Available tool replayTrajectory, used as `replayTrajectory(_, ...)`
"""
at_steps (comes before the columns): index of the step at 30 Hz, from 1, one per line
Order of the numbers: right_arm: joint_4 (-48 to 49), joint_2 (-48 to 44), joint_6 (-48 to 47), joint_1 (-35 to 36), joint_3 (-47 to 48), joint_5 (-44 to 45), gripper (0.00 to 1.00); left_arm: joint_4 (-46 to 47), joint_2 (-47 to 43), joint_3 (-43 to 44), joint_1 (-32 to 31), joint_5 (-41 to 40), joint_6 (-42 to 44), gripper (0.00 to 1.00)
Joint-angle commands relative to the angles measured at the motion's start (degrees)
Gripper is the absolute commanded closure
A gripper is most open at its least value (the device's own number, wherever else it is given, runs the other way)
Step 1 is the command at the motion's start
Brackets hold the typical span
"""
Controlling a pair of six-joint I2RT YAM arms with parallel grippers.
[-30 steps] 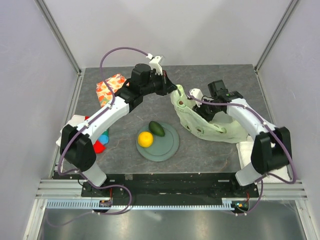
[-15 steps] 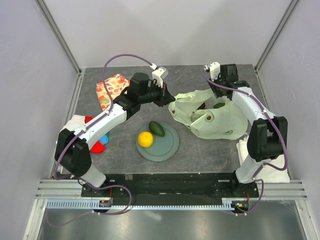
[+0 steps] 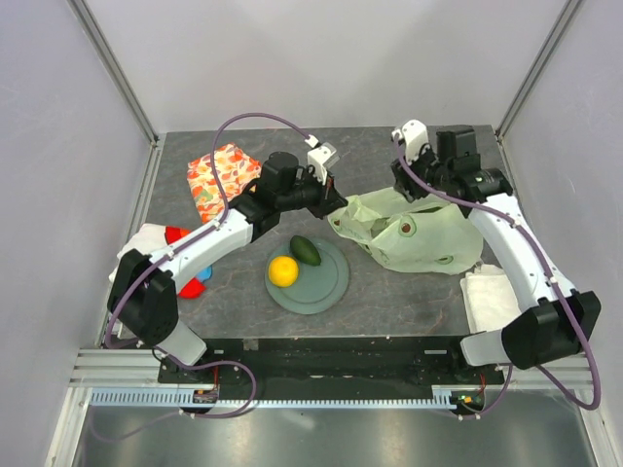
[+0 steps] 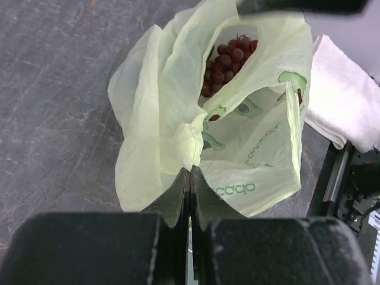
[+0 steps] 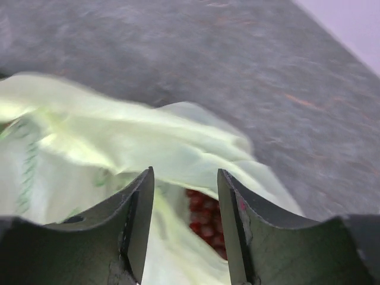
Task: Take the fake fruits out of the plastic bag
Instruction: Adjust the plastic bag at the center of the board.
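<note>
The pale green plastic bag [image 3: 419, 238] lies right of the middle of the table. My left gripper [image 3: 336, 200] is shut on a bunched edge of the bag [image 4: 190, 142] at its left side and holds the mouth open. The dark red grape bunch [image 4: 228, 56] lies inside the bag. My right gripper [image 3: 404, 183] is open and empty just above the bag's far edge, with the grapes [image 5: 205, 222] showing between its fingers. The round orange [image 3: 283, 270] and the dark green oval fruit [image 3: 306, 250] sit on the grey-green plate [image 3: 331, 287]. The small purple-brown fruit is not visible.
An orange leaf-patterned cloth [image 3: 216, 175] lies at the back left. Red and blue toys [image 3: 192, 280] and a white towel [image 3: 144, 238] sit under my left arm. Another white towel [image 3: 496, 297] lies at the front right, beside the bag [image 4: 347, 101].
My right gripper let go of the bag, swung to the back and now hovers open over the bag's mouth. The bag now stands bunched and open. My left gripper shifted slightly down and toward the front, still gripping.
</note>
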Motion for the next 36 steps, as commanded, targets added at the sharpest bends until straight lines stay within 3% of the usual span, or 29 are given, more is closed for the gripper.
replayTrajectory(1, -12.3, 1.6, -2.6, 1.6, -5.2, -3.8, 0.48, 3.9, 0.8, 1.7, -0.1, -2.4, 1.5, 0.98)
replayTrajectory(6, -22.2, -1.0, -11.3, 0.7, -11.9, 3.9, 0.53, 5.3, 1.3, 1.7, 0.0, -2.0, 1.1, 0.98)
replayTrajectory(13, -33.5, -10.1, -22.4, -0.3, -13.3, 8.6, 0.53, 5.5, 0.2, 0.6, 0.0, -2.6, 1.6, 0.98)
replayTrajectory(20, -34.8, -6.5, -24.7, -0.5, -17.7, 4.9, 0.51, 6.1, -0.7, -1.1, -0.1, -1.9, 1.1, 0.98)
replayTrajectory(27, -28.9, -5.8, -23.8, -0.4, -26.3, 7.0, 0.48, 6.0, -0.6, -2.6, -0.1, 0.0, 2.3, 0.98)
replayTrajectory(30, -28.9, -5.5, -22.7, -0.4, -23.0, 7.8, 0.43, 6.0, -0.8, -2.8, -0.3, 0.3, 2.1, 0.98)
replayTrajectory(36, -36.5, -2.6, -25.0, -0.3, -2.4, 4.3, 0.34, 6.6, -0.8, -2.7, -0.2, 2.8, 2.7, 0.98)
